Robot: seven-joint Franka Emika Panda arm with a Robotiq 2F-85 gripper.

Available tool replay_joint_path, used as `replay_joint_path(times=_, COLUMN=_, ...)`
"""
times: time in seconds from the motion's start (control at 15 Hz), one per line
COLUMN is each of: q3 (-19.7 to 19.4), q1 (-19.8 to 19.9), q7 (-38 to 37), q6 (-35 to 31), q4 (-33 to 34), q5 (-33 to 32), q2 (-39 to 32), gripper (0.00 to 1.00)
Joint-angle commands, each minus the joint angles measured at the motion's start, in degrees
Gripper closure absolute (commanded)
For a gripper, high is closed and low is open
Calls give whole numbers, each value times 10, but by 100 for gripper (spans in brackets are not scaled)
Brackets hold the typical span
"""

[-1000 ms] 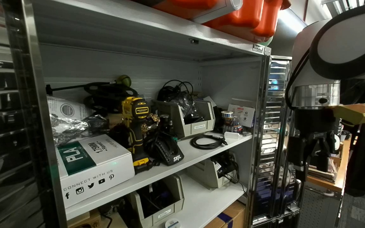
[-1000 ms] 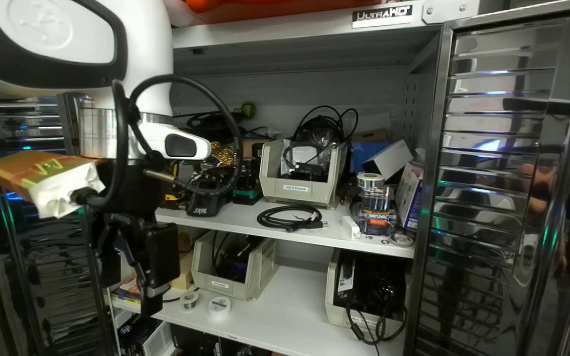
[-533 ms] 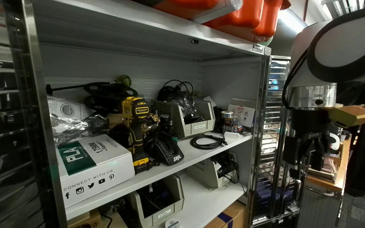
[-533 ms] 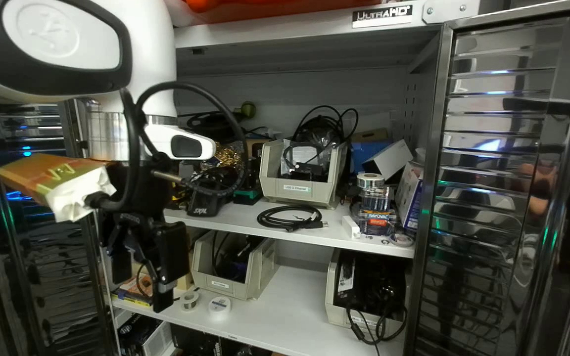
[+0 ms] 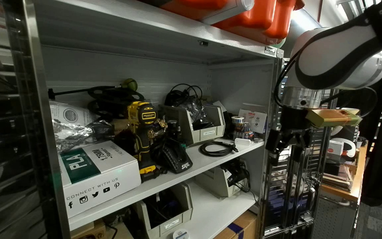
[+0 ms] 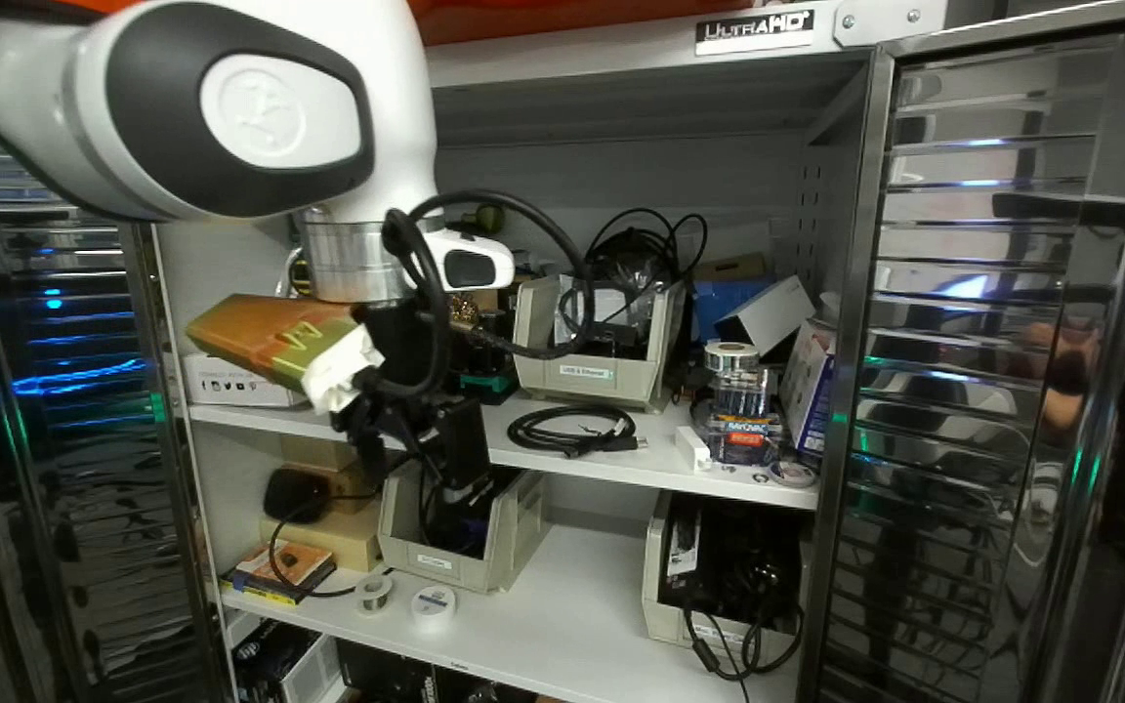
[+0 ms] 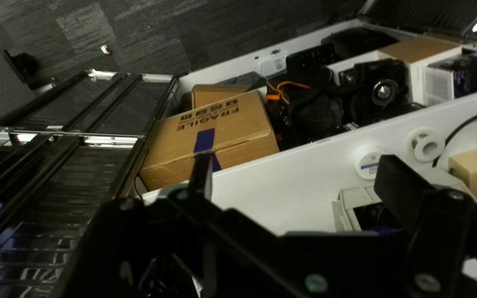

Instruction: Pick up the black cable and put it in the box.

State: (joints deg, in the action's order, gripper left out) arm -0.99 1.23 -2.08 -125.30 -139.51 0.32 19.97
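The pincer (image 7: 298,178) is hanging in front of the cabinet (image 6: 602,61), and its two fingers (image 7: 404,186) are pointing down and standing wide apart, holding only air. In an exterior view, the black cable (image 6: 570,447) is lying coiled on a shelf (image 6: 665,430) to the right of the pincer, well apart from it. Behind the cable and farther back than the pincer, the upper bin (image 6: 633,379) is standing on the same shelf, and dark cords (image 6: 626,244) are looping above its rim. A lower bin (image 6: 470,571) is sitting on the level below, and the pincer is partly covering it from that side. Another bin (image 6: 665,620) is standing on that lower level, off to the right of the pincer, with black wires (image 6: 706,656) hanging over its front. In an exterior view, the charger (image 5: 174,156), the drill (image 5: 141,136) and the white box (image 5: 101,171) are standing left of the pincer, the white box being farthest from it. In the wrist view, a cardboard box (image 7: 226,128) is lying lower than the pincer, and one finger is partly covering it.
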Motion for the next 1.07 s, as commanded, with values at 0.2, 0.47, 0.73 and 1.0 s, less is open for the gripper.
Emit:
replay_joint_path(times=0.2, q3=-32, q1=7, q7=-30, q6=-78, q4=138, q5=116, q2=-136, gripper=0)
replay_joint_path(times=0.47, q3=-33, q1=11, q7=-39, q6=-102, q4=217, q5=172, q2=-200, gripper=0)
replay_joint_path(times=0.73, q3=-30, q1=15, q7=-73, q6=-86, q4=289, q5=172, q2=-260, gripper=0)
replay_joint_path(times=1.0, q3=-29, q1=20, q7=-81, q6=-61, q4=362, q5=176, q2=-318, gripper=0)
